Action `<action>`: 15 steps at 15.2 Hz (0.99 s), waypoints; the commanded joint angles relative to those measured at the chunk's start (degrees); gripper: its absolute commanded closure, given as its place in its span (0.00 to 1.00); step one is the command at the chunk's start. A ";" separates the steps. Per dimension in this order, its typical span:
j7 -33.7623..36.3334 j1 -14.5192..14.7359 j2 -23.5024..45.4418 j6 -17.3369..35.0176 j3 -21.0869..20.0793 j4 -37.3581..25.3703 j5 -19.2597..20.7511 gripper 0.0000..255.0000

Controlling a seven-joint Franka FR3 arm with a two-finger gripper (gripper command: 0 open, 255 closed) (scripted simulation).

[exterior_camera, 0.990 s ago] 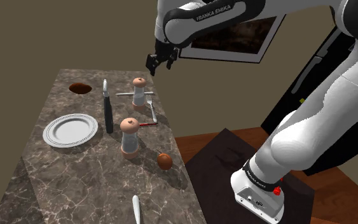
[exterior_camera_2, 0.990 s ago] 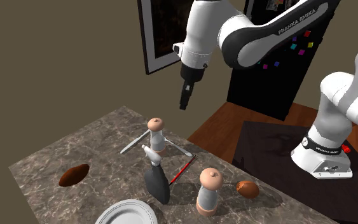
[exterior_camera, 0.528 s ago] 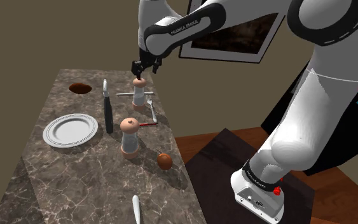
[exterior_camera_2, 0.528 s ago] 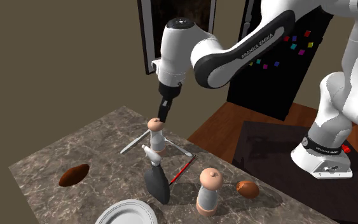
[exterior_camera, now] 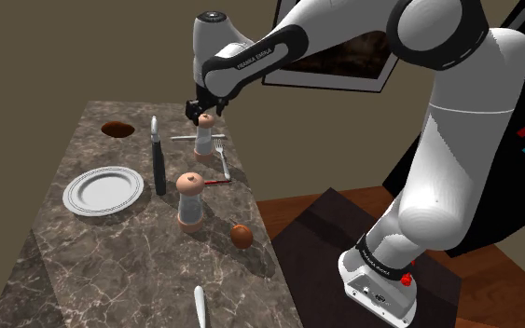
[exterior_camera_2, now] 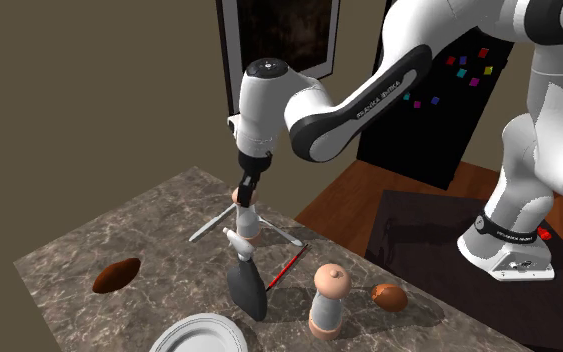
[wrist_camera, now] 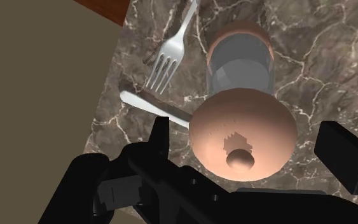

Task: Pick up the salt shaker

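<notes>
Since half a second ago the gripper (wrist_camera: 247, 130) has dropped from just above the salt shaker (exterior_camera: 204, 138) to the level of its cap, and the arm has swung further over the counter. The shaker has not shifted. It stands upright near the far end of the marble counter (exterior_camera: 111, 256), with a white body and a rounded tan cap and base. In the wrist view the black fingers (wrist_camera: 160, 137) stand apart, one on each side of the cap, with a gap showing between each finger and the cap, so nothing is clasped.

At the shaker's base lie a silver fork (wrist_camera: 168, 57) and a silver table knife (wrist_camera: 152, 105), both flat on the marble. Toward the shoulder view's left, a dark spray bottle with a white top stands upright. A second, matching shaker (exterior_camera: 190, 200) stands upright nearer the stand, with a thin red stick (exterior_camera: 215, 183) between the two. A white plate (exterior_camera: 103, 190) sits to the left of that second shaker, a brown oval thing (exterior_camera: 117, 129) lies at the far left corner, a small brown egg-shaped thing (exterior_camera: 241, 236) rests near the counter's right edge, and a white utensil (exterior_camera: 200, 306) lies at the near end.
</notes>
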State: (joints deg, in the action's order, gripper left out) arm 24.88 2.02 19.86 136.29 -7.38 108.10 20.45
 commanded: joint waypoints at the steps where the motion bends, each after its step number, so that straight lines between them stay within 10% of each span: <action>1: 0.58 0.17 0.88 1.09 0.17 0.25 0.48 0.00; 3: 0.73 0.20 1.12 1.42 0.23 0.36 0.62 0.00; 4: 0.73 0.19 1.08 1.48 0.24 0.45 0.63 1.00; 15: 0.20 0.09 0.28 0.24 0.02 -0.03 0.14 1.00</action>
State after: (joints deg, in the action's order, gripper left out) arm 25.36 2.18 20.48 137.05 -7.26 108.25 20.82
